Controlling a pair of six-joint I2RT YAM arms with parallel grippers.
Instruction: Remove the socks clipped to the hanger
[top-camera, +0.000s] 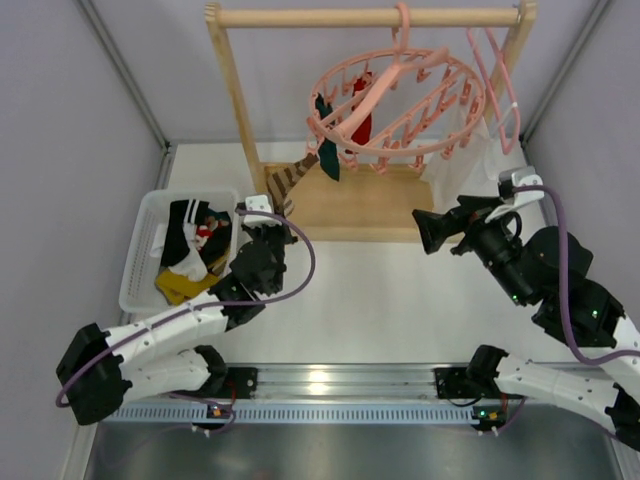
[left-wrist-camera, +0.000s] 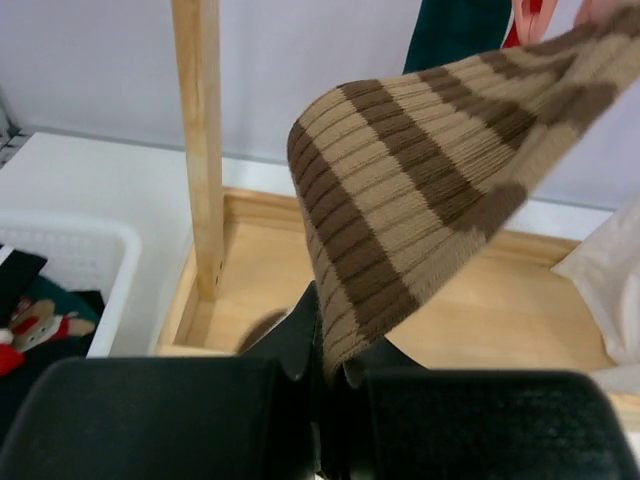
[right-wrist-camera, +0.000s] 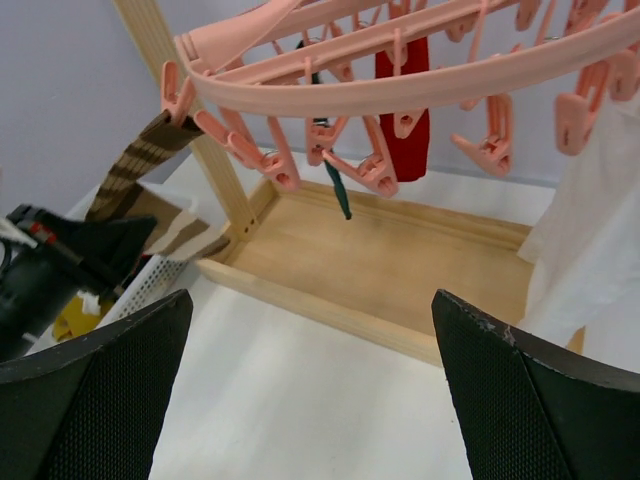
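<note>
left gripper (left-wrist-camera: 335, 372): clenched on the near end of a tan and brown striped ribbed sock (left-wrist-camera: 420, 180), just right of the basket and near the rack's left post.
striped sock: running slack and bent from the gripper, up and away to the far right; its far end meets a clip on the left rim of the hanger.
right gripper (top-camera: 424, 232): released, fingers spread wide with nothing between them; it hovers over the table on the right, near the front edge of the rack's base, pointing left.
hanger: a round pink plastic ring hanger with crossbars and small dangling clips (top-camera: 400, 100), hooked on the rack's top bar at the far side, tilted with its left side lower.
socks on the hanger: a small red sock (right-wrist-camera: 405, 120) hangs inside the ring; a dark teal sock (top-camera: 326, 158) hangs at the left rim, just beside the striped one.
basket: a white perforated plastic basket (top-camera: 140, 262) on the left of the table holds loose socks, among them a black one with white stripes (top-camera: 185, 225) and a yellow one (top-camera: 180, 287).
rack: a wooden rack with two posts, a top bar and a flat base (top-camera: 232, 100), far middle of the table.
right of the hanger: a plain pink clothes hanger (top-camera: 500, 75) on the same bar, and a white translucent garment (right-wrist-camera: 590, 230) hanging below.
table: white table (top-camera: 370, 300).
</note>
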